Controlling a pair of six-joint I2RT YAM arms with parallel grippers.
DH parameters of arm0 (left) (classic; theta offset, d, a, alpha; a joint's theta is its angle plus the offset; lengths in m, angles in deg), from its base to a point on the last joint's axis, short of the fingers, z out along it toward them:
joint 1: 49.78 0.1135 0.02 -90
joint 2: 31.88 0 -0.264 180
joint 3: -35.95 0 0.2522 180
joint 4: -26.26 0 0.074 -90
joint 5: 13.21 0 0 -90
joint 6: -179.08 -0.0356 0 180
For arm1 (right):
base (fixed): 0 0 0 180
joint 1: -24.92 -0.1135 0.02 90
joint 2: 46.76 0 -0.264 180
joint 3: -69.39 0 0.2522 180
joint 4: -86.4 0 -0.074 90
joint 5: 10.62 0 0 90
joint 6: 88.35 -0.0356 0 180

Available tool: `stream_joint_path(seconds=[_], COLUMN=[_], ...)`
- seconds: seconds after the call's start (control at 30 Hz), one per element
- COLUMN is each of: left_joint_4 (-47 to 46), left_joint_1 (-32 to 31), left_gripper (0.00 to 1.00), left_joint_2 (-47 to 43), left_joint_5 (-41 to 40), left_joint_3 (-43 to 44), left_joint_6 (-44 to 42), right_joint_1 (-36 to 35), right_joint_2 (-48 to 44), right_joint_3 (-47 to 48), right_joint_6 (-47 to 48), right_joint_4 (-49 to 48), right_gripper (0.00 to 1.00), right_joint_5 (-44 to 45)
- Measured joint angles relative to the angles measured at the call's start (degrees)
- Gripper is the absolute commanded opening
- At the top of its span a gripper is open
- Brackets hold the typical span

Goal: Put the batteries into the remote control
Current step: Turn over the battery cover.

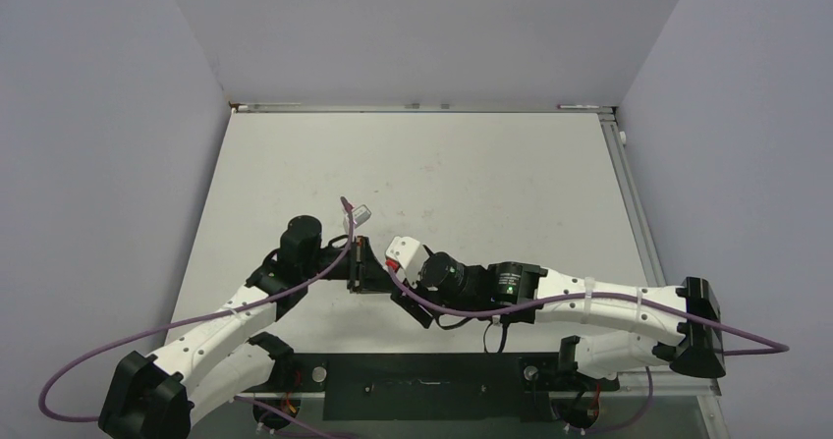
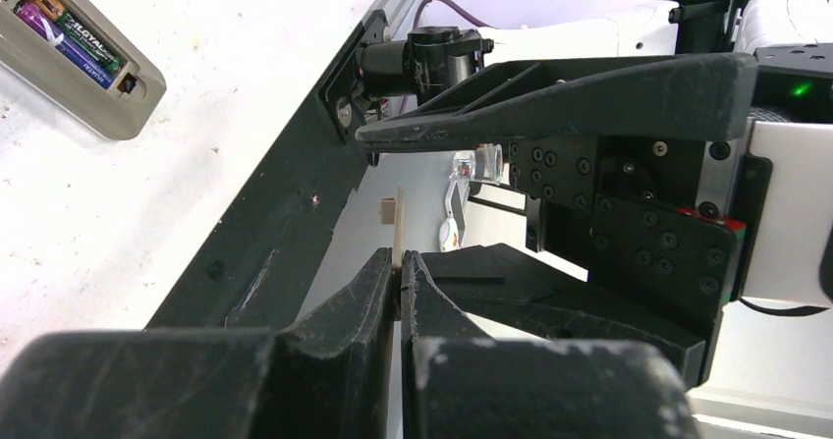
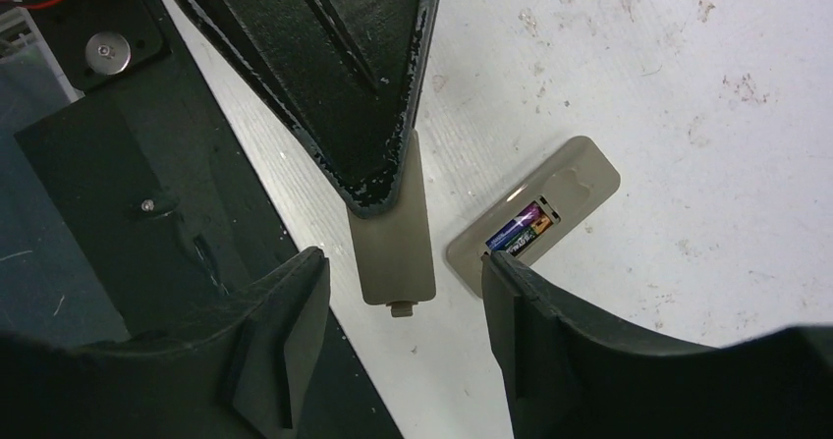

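Clamped shut, the left gripper (image 2: 398,262) pinches a thin flat grey cover (image 3: 391,238) by one end. From the left wrist the cover shows edge-on, standing up between the two dark fingers. From the right wrist its broad face shows, with the free end and a small tab pointing to 6 o'clock.

The right gripper (image 3: 400,267) is partly open. Its jaws stand at 9 and 3 o'clock of the cover's free end, with a gap on each side and neither pad touching it. In the top view the two grippers meet nose to nose, toward 6 o'clock of the bench's (image 3: 638,66) middle, and the cover cannot be made out there.

The remote control (image 3: 580,179) lies flat on the white bench with its back up and the recess uncovered. In the right wrist view it sits at about 3 o'clock of the cover, near it but apart. A bit of its side is hidden behind the right-hand finger. From the left wrist it lies far off at 10 o'clock.

The batteries (image 3: 519,229) lie side by side inside the recess, one purple-blue, the other black-green with an orange end.

A black plate (image 3: 98,213) covers the bench at 9 o'clock of the cover.
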Motion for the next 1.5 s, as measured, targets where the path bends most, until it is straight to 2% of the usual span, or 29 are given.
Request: stream_joint_path(seconds=[0.5,1.5], left_joint_4=[0.09,0.13], left_joint_1=[0.22,0.22], left_gripper=[0.00,0.00], left_joint_2=[0.00,0.92], left_joint_5=[1.62,2.01], left_joint_3=[-0.11,-1.07], left_joint_6=[0.00,-0.02], right_joint_1=[-0.70,-2.19], right_joint_2=[0.20,0.33], right_joint_3=[1.33,2.64], right_joint_6=[1.68,2.38], right_joint_4=[1.68,3.21], right_gripper=[0.41,0.41], right_joint_5=[0.24,0.31])
